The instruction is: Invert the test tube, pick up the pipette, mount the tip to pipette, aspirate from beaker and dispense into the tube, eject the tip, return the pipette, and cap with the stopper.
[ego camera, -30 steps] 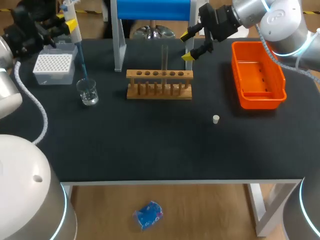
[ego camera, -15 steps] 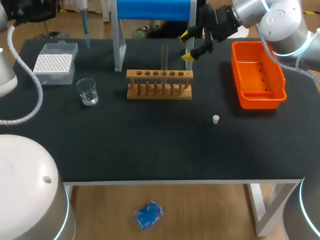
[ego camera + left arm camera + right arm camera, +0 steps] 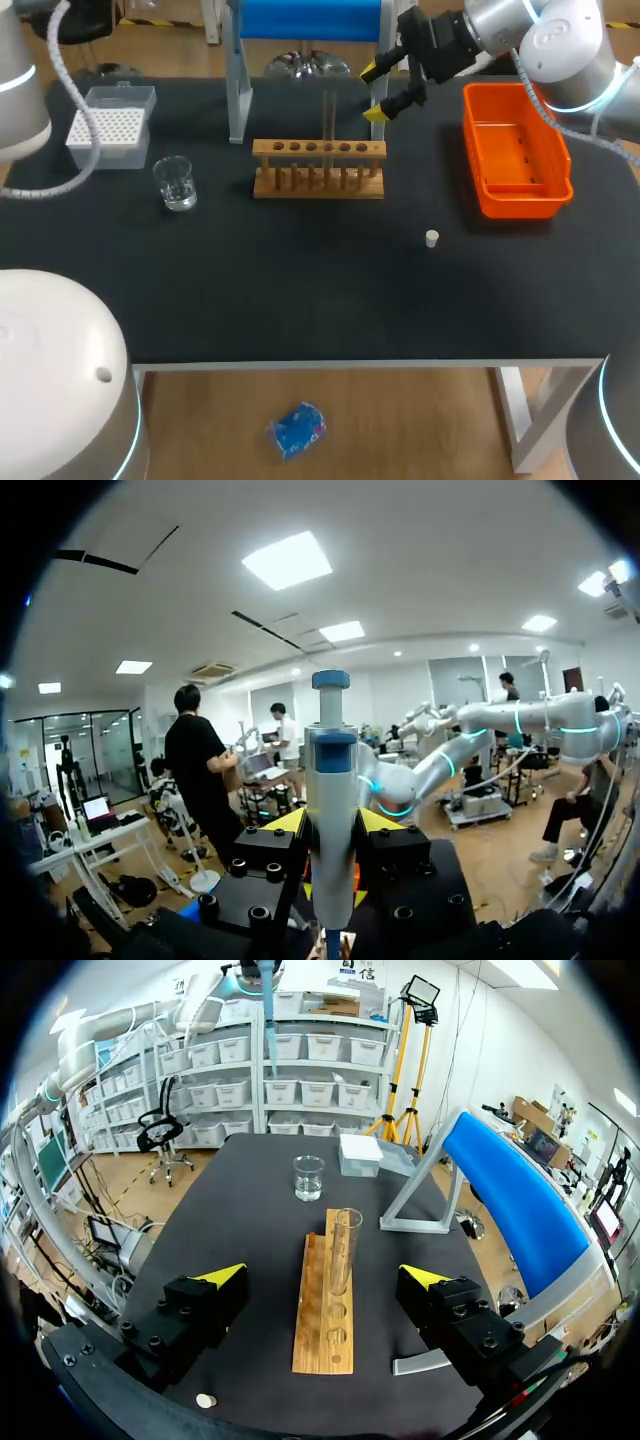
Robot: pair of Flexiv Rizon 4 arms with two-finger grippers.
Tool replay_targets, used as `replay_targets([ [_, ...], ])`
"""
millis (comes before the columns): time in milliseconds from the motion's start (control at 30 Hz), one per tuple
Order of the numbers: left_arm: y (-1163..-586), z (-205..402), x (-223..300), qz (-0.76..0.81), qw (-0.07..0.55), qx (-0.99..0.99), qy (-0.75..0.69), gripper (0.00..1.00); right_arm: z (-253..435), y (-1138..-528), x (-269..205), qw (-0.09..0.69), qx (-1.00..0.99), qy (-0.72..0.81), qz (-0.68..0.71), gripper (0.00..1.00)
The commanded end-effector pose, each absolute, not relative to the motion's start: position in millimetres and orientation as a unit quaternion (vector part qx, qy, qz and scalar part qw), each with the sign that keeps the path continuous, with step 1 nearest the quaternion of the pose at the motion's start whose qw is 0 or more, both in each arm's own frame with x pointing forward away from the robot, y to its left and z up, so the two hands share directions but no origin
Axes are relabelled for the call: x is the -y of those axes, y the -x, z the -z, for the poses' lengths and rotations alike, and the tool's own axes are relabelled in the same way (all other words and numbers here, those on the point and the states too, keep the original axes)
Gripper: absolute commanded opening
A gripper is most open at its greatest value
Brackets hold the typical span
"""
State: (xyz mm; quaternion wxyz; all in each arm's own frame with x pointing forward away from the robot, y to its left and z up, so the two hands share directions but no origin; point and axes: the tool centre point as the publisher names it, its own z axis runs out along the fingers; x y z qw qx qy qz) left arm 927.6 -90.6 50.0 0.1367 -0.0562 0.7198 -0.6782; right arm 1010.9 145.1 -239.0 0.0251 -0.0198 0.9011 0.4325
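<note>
My left gripper (image 3: 332, 825) is shut on the white-and-blue pipette (image 3: 330, 780), whose plunger points up, across the fingers. It is raised above the head view's top edge. From the right wrist view the pipette's blue tip (image 3: 268, 995) hangs high above the table's far end. A clear test tube (image 3: 328, 120) stands upright in the wooden rack (image 3: 318, 168). My right gripper (image 3: 385, 90) is open just behind and to the right of the tube, its fingers level with the tube (image 3: 342, 1250) and spread wider than the rack (image 3: 325, 1310). The beaker (image 3: 176, 184) stands left of the rack. The small white stopper (image 3: 431, 238) lies on the mat.
A white tip box (image 3: 108, 125) sits at the back left, behind the beaker. An orange bin (image 3: 520, 196) stands at the right edge. A blue-topped stand with grey legs (image 3: 238, 90) rises behind the rack.
My left arm has lifted the pipette out of the beaker and up past the head view's top edge. The right arm has stayed where it was.
</note>
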Motion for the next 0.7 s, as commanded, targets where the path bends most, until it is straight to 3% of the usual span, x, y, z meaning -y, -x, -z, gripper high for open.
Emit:
replay_targets([
  [33, -941.5, -49.8, 116.2, 0.677, 0.091, -0.73, 0.014, 0.0, 239.2, -1011.6, -145.0, 0.025, -0.901, 0.02, -0.432, 1.0],
  [700, -968.2, -43.1, 178.8, 0.692, 0.029, -0.72, -0.039, 0.0, 239.2, -1011.6, -145.0, 0.025, -0.901, 0.02, -0.432, 1.0],
])
